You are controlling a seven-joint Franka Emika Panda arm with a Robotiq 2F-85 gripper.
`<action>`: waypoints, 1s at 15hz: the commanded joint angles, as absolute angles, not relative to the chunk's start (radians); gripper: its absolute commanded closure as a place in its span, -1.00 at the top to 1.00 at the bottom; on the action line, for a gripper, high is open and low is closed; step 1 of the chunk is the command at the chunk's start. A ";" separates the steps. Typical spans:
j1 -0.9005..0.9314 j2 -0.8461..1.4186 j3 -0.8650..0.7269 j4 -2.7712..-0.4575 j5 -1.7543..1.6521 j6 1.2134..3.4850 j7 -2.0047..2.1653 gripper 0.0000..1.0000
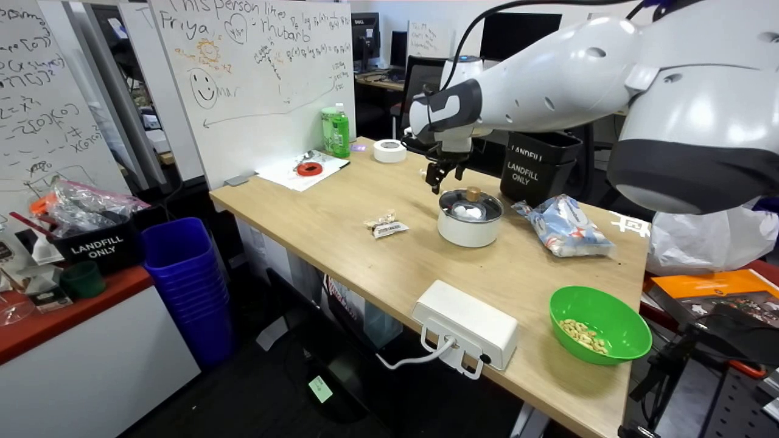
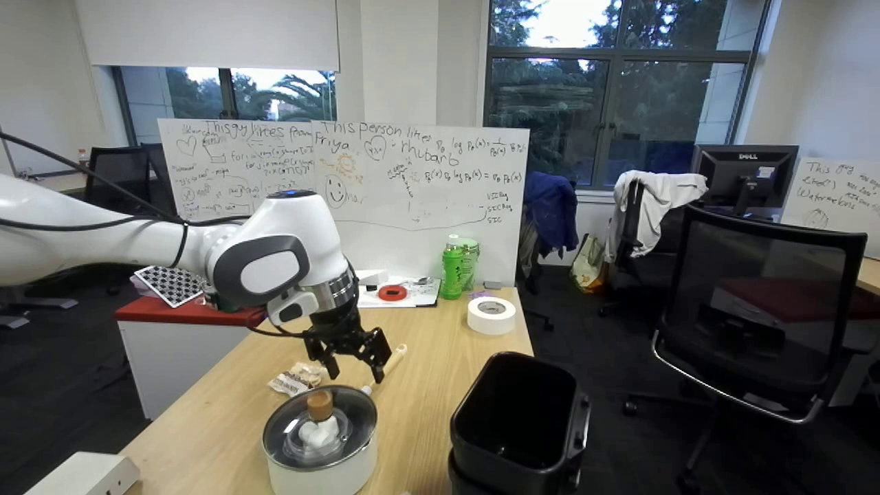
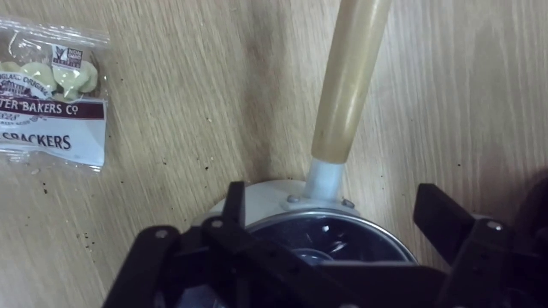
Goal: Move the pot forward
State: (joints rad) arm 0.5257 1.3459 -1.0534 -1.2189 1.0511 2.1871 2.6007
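Pot (image 1: 467,231) was seated on table (image 1: 395,261), handle (image 3: 347,85) toward twelve o'clock in wrist view. Gripper (image 2: 355,372) was spread, empty, near handle base; centring across handle was advised before lowering, closing.

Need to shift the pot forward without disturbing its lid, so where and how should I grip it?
Grip the tan handle near the pot, coming from above with the open hand straddling it. It is slim and straight and juts out beyond the lid, so the hand should close neatly across it. The knob stands on that lid, so I'd leave it alone.
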 commanded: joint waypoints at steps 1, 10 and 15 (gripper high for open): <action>0.527 1.418 -1.122 -1.157 1.110 2.138 2.601 1.00; 0.511 1.465 -1.153 -1.094 1.126 2.110 2.601 0.57; 0.506 1.469 -1.154 -1.072 1.129 2.099 2.601 -0.24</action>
State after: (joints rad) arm 0.5286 1.4686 -1.1566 -1.1076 1.1291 2.1290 2.6007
